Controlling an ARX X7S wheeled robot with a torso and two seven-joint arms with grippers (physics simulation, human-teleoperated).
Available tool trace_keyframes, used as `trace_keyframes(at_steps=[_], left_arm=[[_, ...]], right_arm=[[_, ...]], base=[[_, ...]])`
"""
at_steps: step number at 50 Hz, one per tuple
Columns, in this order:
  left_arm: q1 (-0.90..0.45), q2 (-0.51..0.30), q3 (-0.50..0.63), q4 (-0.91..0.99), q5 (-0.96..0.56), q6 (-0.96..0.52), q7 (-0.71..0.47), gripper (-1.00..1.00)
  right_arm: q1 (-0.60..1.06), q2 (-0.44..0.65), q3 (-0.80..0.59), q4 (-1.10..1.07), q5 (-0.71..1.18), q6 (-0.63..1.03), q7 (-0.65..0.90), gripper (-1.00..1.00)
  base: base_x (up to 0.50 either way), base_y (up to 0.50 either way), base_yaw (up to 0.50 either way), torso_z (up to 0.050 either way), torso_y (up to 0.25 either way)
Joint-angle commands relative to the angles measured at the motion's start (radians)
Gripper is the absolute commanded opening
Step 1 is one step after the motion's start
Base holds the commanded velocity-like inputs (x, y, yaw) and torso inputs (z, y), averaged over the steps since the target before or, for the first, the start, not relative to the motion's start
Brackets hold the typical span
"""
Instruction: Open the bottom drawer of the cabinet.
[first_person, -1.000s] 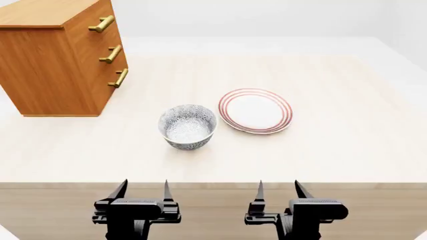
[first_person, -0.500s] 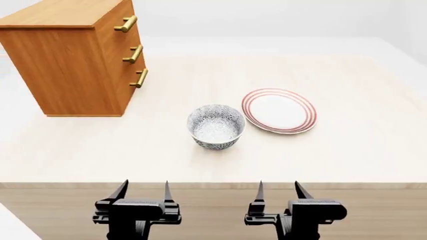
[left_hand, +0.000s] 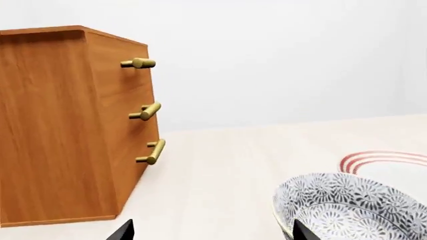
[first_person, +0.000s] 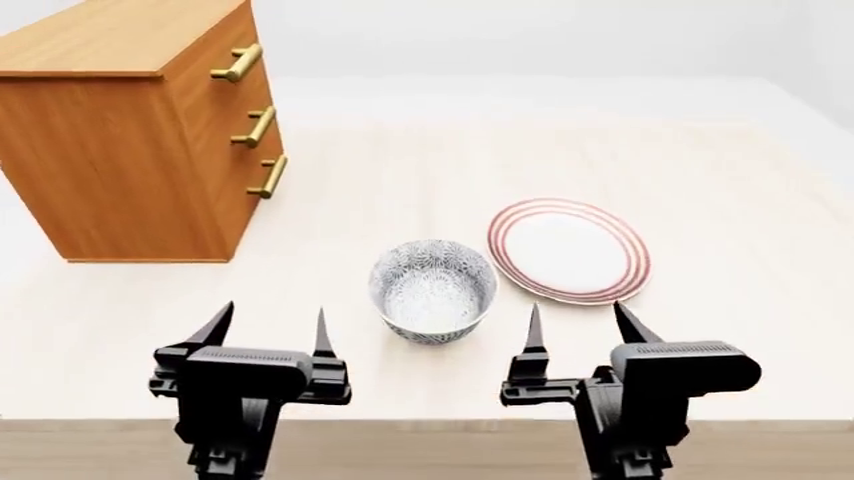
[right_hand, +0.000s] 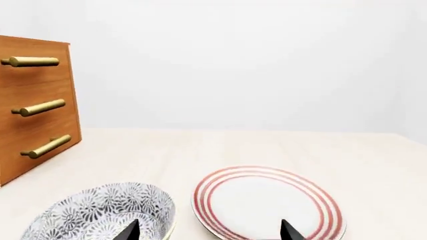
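The orange-brown cabinet (first_person: 120, 130) stands at the table's far left, all three drawers shut. The bottom drawer (first_person: 254, 205) is the lowest, with a gold bar handle (first_person: 267, 177); the handle also shows in the left wrist view (left_hand: 153, 152) and the right wrist view (right_hand: 45, 146). My left gripper (first_person: 267, 330) is open and empty over the table's near edge, well short of the cabinet. My right gripper (first_person: 577, 325) is open and empty, level with it on the right.
A patterned grey bowl (first_person: 431, 290) sits between the two grippers, just beyond them. A white plate with red rings (first_person: 570, 250) lies beyond the right gripper. The light wooden table (first_person: 400, 170) stretches between the bowl and the cabinet.
The view has moved forward and down over the table. Both grippers now stand over the table's near edge, close to the bowl and plate. The cabinet looks nearer.
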Motion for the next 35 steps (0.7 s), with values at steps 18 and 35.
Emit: trace_keyframes(at_steps=[18,35], left_arm=[[-0.008,-0.028,0.016,0.038,-0.019,-0.036,-0.02,1.0],[-0.008,-0.036,0.02,0.028,-0.032,-0.027,-0.032,1.0]], right_arm=[[0.009,0.026,-0.006,-0.057,0.032,0.045,0.024,1.0],[0.011,0.037,-0.015,-0.046,0.039,0.039,0.036,1.0]], base=[[0.5,0.0,0.0,0.0,0.0],[0.5,0.0,0.0,0.0,0.001]])
